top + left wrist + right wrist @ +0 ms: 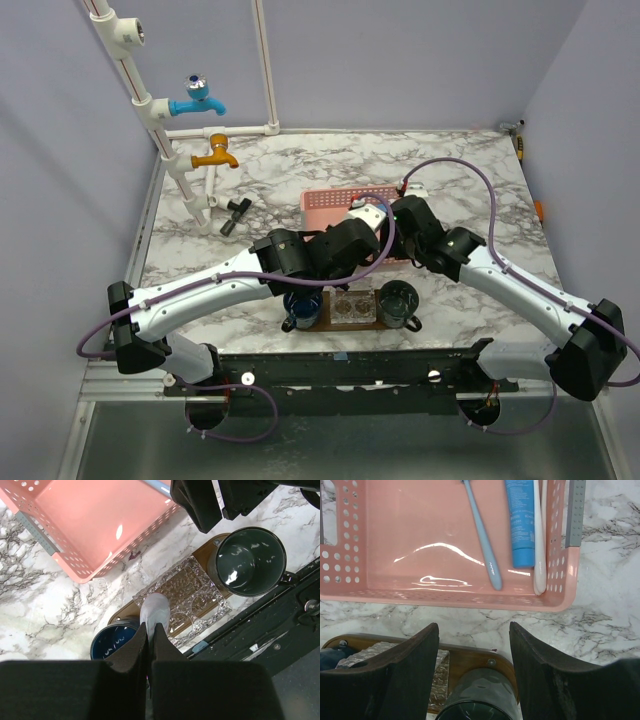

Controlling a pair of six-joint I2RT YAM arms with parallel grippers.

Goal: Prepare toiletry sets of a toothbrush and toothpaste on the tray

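A marble-patterned table is seen from above, with the left arm and the right arm both reaching in toward its middle. A pink slotted basket is set on the far side of the arms' wrists. A dark brown wooden tray is laid just in front of it, near the table's front edge.

Three things are carried on the tray. A dark green cup is placed at one end and a blue cup at the other. A clear patterned glass dish is set between them.

The left gripper is clamped tight on a pale toothbrush, whose rounded handle end is seen sticking out past the fingertips. It is held above the tray, over the near corner of the glass dish beside the blue cup.

The right gripper is spread wide with nothing between its fingers. It is held over the strip of table between the basket and the tray, above the dark green cup.

Inside the basket, toward one end wall, a blue tube is lying flat. A light-blue toothbrush is laid near it on one side. A white toothbrush is pressed between the tube and the basket wall on the other.
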